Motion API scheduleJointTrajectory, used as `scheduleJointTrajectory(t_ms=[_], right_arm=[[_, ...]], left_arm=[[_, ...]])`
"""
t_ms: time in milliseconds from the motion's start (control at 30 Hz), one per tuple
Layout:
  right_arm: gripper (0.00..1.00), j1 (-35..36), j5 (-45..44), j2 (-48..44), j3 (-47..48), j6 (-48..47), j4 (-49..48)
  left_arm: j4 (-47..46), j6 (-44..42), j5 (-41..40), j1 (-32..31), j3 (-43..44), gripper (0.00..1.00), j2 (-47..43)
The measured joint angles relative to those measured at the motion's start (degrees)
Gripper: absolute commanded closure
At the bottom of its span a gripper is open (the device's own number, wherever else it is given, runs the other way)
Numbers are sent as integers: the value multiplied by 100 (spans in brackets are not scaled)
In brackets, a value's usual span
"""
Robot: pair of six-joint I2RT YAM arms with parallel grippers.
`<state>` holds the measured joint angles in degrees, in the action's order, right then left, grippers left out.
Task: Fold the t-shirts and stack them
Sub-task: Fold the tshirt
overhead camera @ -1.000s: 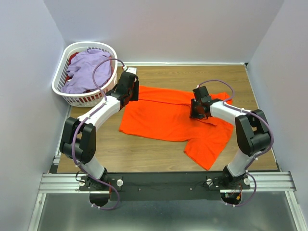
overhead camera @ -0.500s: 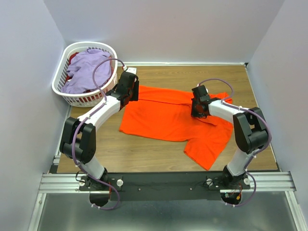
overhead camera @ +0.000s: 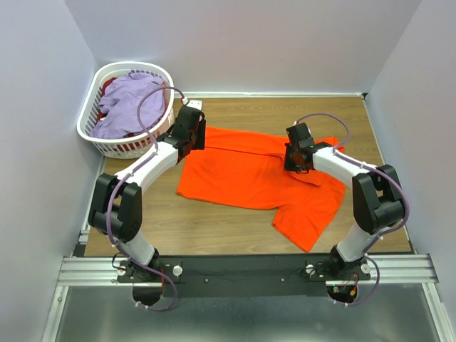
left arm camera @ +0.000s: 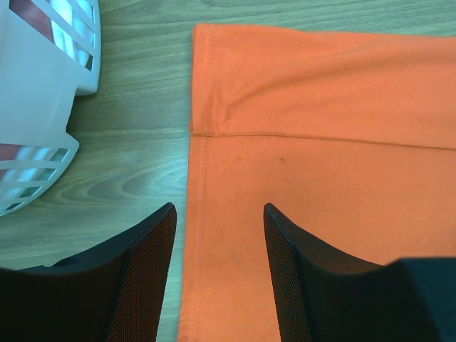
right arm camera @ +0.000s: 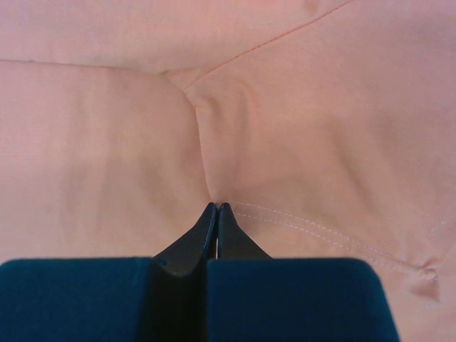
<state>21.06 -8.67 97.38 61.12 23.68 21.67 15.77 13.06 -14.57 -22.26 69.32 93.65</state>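
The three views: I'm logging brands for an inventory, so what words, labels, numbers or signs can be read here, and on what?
No text can be read.
The orange t-shirt shows only plain cloth and stitching.
The basket is blank white plastic.
The lavender t-shirt is plain.
A white patch near the basket is too small to read.

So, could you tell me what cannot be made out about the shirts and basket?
Top view: red cloth in the basket, mostly buried under the lavender t-shirt; unidentifiable.
Left wrist view: frame edge cuts off the basket.
Right wrist view: cloth fills the frame, so which part the right gripper pinches is unclear.
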Motion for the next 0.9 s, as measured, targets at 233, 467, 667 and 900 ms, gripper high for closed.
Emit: scheduleJointTrajectory(t_ms=[233,467,667,900], right_arm=[[94,0,396,-20,2,212,168],[66,-31,492,-31,11,315,212],[66,-1272,669,-234,144,339,55],[65,-3270,1451,-138,149,1043,-960]], left_arm=[[13,0,0,0,0,39,0],[15,0,-4,0,0,39,0],[85,11,-42,0,332,39,245],[260,55,-39,2,1493,39,1182]])
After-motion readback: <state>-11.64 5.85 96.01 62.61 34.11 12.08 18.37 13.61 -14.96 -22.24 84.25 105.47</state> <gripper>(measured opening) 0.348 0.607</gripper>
